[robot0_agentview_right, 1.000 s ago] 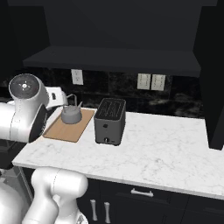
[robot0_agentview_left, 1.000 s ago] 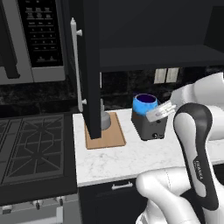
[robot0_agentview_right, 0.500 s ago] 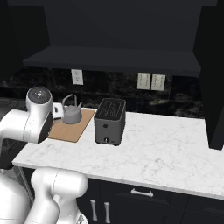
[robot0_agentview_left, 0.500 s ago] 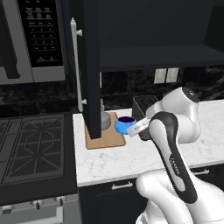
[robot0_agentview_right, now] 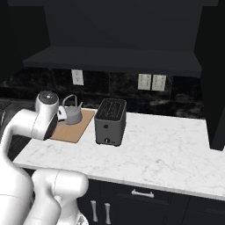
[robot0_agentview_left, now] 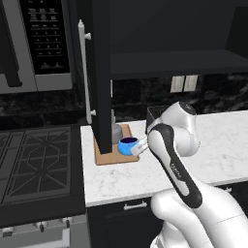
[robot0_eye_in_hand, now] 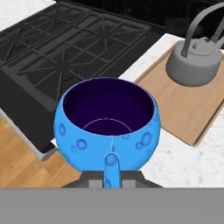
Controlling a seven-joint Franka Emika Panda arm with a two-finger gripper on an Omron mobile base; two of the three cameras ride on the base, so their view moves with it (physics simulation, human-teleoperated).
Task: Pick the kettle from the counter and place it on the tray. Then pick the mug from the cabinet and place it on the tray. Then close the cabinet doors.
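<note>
While I've got the mug (robot0_eye_in_hand: 108, 127) clamped in the claw (robot0_agentview_left: 137, 148), fingers pinched tight on its handle stub, the relation that matters is mug vs tray (robot0_eye_in_hand: 191, 101). Mug sits right at the fingertips, upright, mouth up, dark inside showing.

In hand view the tray lies ahead of the claw and off to the right; its long axis runs diagonally away. Kettle (robot0_eye_in_hand: 195, 61) is already on the tray's far end, so the free part is the near end, closest to the claw. In left base view the mug hangs over the near right edge of the tray (robot0_agentview_left: 104, 156), beside the open cabinet door (robot0_agentview_left: 99, 72). Can't tell height above the board from these views.

Judgement: kettle step done, mug is mid-carry, doors not yet shut. Next move needs a short push toward the bare wood on the claw side of the kettle, then lower.

Materials/shapes:
- mug: glossy blue, round, bubble-dimpled wall
- kettle: squat grey metal, rounded body, tall arched loop handle, handle could snag if I drift far
- tray: flat tan wood-look, low raised rim
- counter (robot0_agentview_right: 167, 149): white veined marble-look, smooth
- toaster (robot0_agentview_right: 110, 121): black, boxy, just beside the tray, apart from the claw

Risk: mug rim tipping on the tray lip.
</note>
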